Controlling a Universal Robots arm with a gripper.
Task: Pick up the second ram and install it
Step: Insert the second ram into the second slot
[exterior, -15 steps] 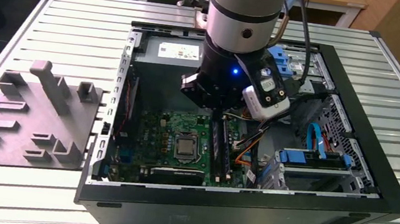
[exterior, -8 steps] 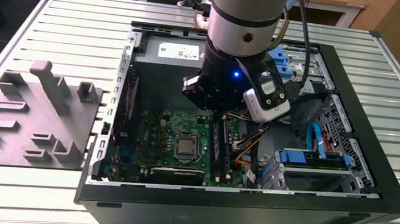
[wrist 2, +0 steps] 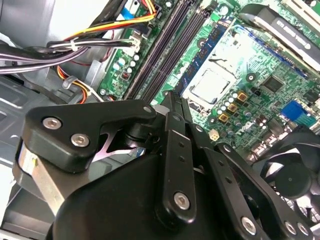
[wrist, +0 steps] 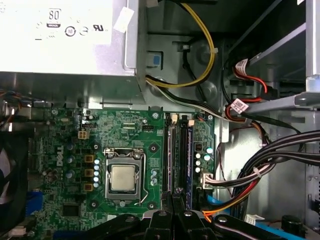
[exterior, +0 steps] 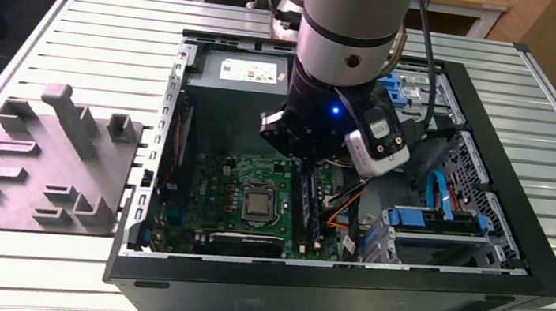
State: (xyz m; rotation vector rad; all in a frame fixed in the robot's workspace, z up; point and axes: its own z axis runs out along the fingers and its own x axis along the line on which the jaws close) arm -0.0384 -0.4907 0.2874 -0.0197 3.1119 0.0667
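Note:
My gripper (exterior: 304, 159) hangs inside the open computer case, over the memory slots to the exterior view's right of the silver processor socket (wrist: 123, 178). Its black fingers (wrist 2: 172, 107) are pressed together, with nothing visible between them. Their tips (wrist: 175, 216) sit over the slots. A long dark blue ram (wrist: 189, 155) stands upright in a slot, with a second dark strip (wrist: 170, 155) beside it toward the socket. These show as dark parallel strips (wrist 2: 167, 47) in the second wrist view. I cannot tell whether the fingertips touch the ram.
The green motherboard (exterior: 226, 189) lies on the case floor. A grey moulded fixture tray (exterior: 43, 166) sits on the slatted table at the exterior view's left. Bundled cables (wrist: 260, 165), a silver power supply (wrist: 65, 45), drive bays (exterior: 441, 215) and a black fan (wrist 2: 295, 175) crowd the case.

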